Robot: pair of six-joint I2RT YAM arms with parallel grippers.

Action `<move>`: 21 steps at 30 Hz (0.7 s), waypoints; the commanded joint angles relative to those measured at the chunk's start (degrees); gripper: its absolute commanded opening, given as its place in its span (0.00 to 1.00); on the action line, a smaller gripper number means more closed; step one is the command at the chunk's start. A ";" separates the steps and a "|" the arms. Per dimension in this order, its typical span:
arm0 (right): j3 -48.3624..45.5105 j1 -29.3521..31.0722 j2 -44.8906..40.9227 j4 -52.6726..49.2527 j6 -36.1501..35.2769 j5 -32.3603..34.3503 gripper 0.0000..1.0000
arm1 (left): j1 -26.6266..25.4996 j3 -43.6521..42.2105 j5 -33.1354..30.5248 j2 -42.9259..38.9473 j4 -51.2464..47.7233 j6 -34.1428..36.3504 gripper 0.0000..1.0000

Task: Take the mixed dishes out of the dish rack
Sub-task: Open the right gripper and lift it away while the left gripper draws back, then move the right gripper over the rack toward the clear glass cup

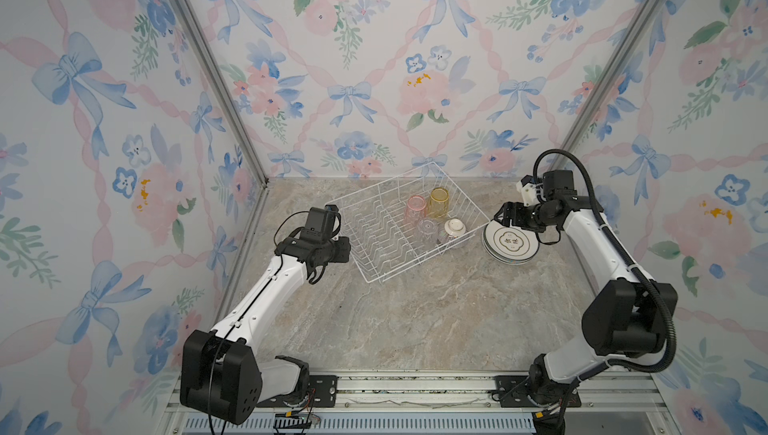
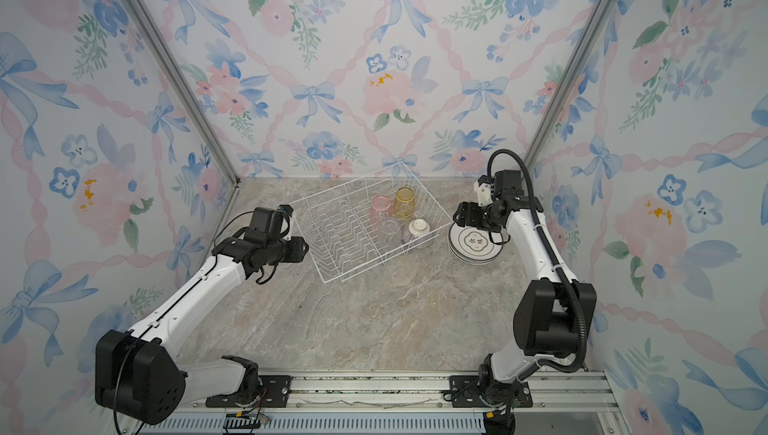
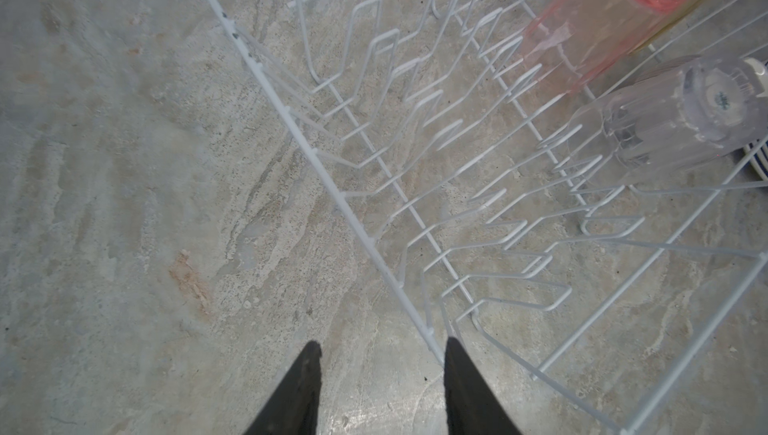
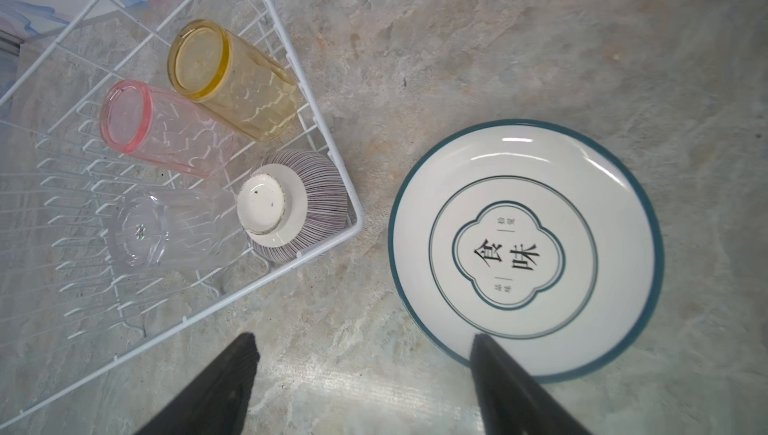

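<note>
The white wire dish rack point(image 1: 376, 242) point(image 2: 332, 237) sits askew at the back of the table. Its plate dividers point(image 3: 419, 121) stand bare. Upside down in its other half are a pink tumbler point(image 1: 415, 207) point(image 4: 162, 129), a yellow tumbler point(image 1: 439, 200) point(image 4: 237, 80), a clear tumbler point(image 1: 428, 229) point(image 4: 166, 229) and a purple-striped bowl point(image 1: 454, 231) point(image 4: 299, 204). A stack of white dark-rimmed plates point(image 1: 513, 246) point(image 4: 528, 246) lies on the table right of the rack. My left gripper point(image 1: 350, 248) point(image 3: 382, 345) is open at the rack's left rim, one finger beside the rim wire. My right gripper point(image 1: 500, 217) point(image 4: 363, 335) is open over the near edge of the plates, holding nothing.
The marble tabletop point(image 1: 415, 320) stretches in front of the rack. Floral walls close in the left, back and right, with metal corner posts point(image 1: 216, 80). An aluminium rail point(image 1: 415, 387) carrying both arm bases runs along the front edge.
</note>
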 commanded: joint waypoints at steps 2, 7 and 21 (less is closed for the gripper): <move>4.48 1.68 5.76 0.63 -0.83 -2.69 0.83 | 0.31 -0.94 -0.37 1.23 -1.30 -2.01 0.45; 6.62 1.67 10.63 4.13 0.56 -2.68 0.82 | 0.49 -0.24 -0.14 3.44 -1.00 -2.08 0.45; 12.17 3.62 20.00 6.13 1.52 -6.97 0.76 | 1.03 -0.18 3.19 6.70 3.20 -3.24 0.43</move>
